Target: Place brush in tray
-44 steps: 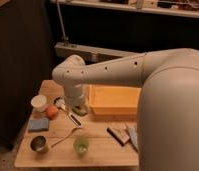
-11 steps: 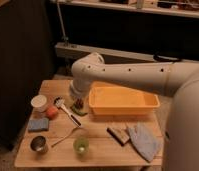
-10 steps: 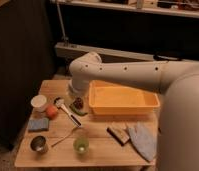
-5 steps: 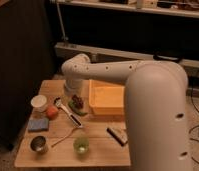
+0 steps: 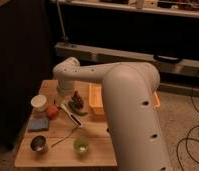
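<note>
the robot's gripper (image 5: 64, 96) hangs low over the back left of the wooden table (image 5: 58, 156), jaws spread and holding nothing. the brush (image 5: 73, 116) lies flat on the tabletop just in front of the jaws, not between them, its pale end nearest the gripper and its dark end pointing toward a green cup (image 5: 81, 145). the orange-yellow tray (image 5: 95, 97) sits beyond it, largely hidden behind the white arm (image 5: 128, 100).
</note>
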Robot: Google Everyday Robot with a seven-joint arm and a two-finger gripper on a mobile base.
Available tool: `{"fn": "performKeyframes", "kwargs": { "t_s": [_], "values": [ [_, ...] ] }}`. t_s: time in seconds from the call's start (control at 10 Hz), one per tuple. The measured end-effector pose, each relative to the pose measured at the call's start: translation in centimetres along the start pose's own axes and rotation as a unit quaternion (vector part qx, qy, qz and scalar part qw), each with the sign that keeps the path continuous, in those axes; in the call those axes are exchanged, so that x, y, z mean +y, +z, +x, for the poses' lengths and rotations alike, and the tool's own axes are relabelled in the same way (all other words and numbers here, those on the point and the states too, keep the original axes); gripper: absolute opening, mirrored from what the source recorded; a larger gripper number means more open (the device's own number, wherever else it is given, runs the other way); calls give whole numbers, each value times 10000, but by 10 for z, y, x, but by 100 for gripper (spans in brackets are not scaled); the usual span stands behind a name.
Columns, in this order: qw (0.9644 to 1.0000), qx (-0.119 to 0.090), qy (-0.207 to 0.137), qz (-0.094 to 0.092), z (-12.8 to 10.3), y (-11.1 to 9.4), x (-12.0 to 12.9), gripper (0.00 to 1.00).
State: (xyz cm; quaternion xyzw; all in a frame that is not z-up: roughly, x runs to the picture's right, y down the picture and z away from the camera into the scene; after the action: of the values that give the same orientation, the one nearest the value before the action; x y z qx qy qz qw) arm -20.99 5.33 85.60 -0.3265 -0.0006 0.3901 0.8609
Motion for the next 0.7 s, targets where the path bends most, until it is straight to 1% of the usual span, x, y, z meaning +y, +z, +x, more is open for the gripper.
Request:
{"fn": "performKeyframes", "kwargs": {
  "t_s": [0.2,0.3,0.4,0.7],
  "values": [
    [9998,-14,-143,-106,-5,6,6,65],
    [9997,19,-222,-132,-8,10,13,65],
    [9995,59,-278,-137,-8,12,19,65],
    [9992,178,-342,-83,-5,14,25,65]
  ]
}}
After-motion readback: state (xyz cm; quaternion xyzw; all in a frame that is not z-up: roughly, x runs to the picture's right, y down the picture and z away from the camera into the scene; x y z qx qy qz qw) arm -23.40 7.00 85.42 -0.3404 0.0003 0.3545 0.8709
